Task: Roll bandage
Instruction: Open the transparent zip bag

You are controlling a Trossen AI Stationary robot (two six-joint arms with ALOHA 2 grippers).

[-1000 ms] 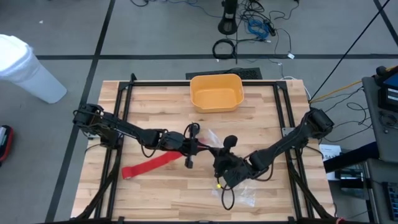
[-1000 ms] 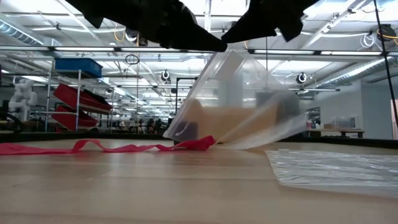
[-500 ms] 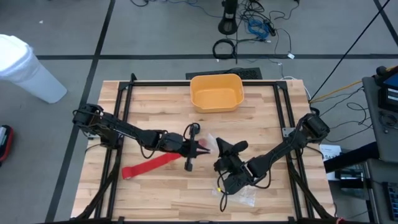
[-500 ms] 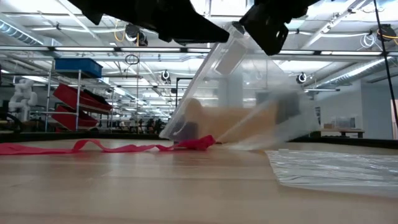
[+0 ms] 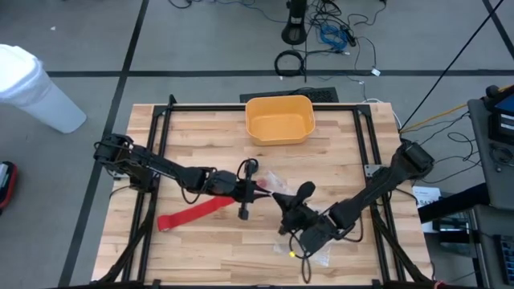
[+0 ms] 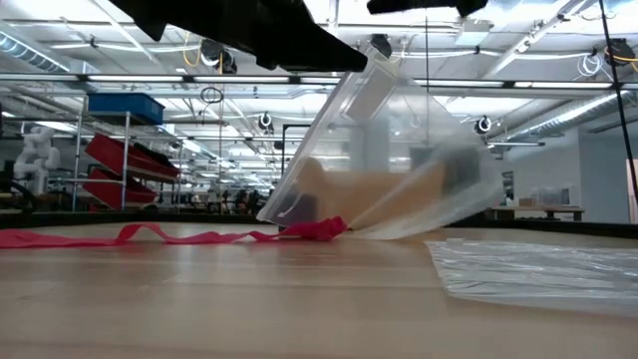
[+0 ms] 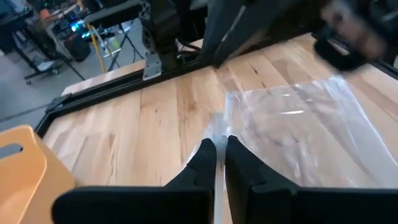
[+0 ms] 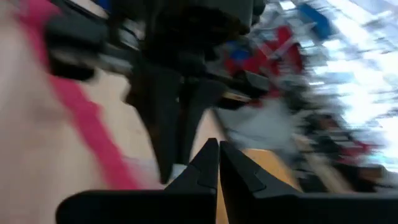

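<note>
Between our two grippers, over the middle of the wooden table (image 5: 201, 249), hangs a clear plastic bag (image 6: 399, 170). Our left gripper (image 7: 216, 152) has its fingers closed on the bag's edge, holding it up so it slopes down to the tabletop. Our right gripper (image 5: 283, 201) sits just beside the left one, fingers pressed together; we cannot tell whether anything is pinched between them. The bandage (image 5: 193, 213) lies flat as a red strip beneath and behind the left gripper, one bunched end touching the bag's low corner. Beyond both grippers stands a yellow bin (image 5: 279, 119).
</note>
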